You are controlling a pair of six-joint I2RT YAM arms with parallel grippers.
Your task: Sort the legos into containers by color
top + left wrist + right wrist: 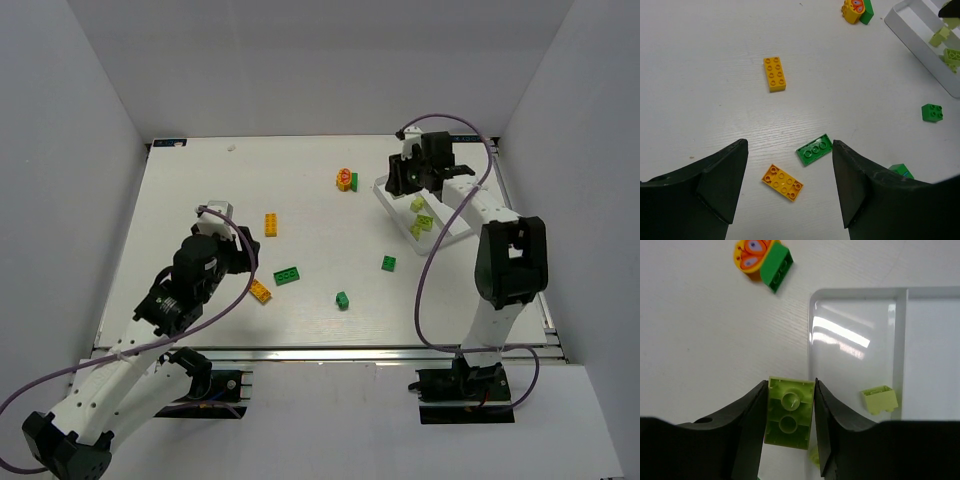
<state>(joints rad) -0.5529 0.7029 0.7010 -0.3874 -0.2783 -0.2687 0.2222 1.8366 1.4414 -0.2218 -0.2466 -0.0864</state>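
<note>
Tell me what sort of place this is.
Probably a robotics lab test cell: plain white panels box in the white table, the left arm and right arm are bolted at its near edge, and only toy bricks and a clear tray are laid out.

A clear rectangular plastic tray (385, 190), divided into long narrow compartments, sits angled at the far right of the table. Three small lime-yellow bricks (424, 220) lie inside it. The right wrist view shows one such pale brick (880, 400) tilted in the outermost compartment. Another lime-yellow six-stud brick (789, 412), hollow underside showing, is pinched in the right gripper (790, 385) right at the tray's outer wall.

Left of the tray, a round orange-and-red piece (343, 179) touches a dark green brick (354, 182). Mid-table lie:
- an orange eight-stud brick (271, 225);
- a second orange brick (260, 291);
- a flat green brick (287, 275) near the second orange one;
- a small green cube (388, 263);
- another green cube (342, 299), apart from the first.
</note>
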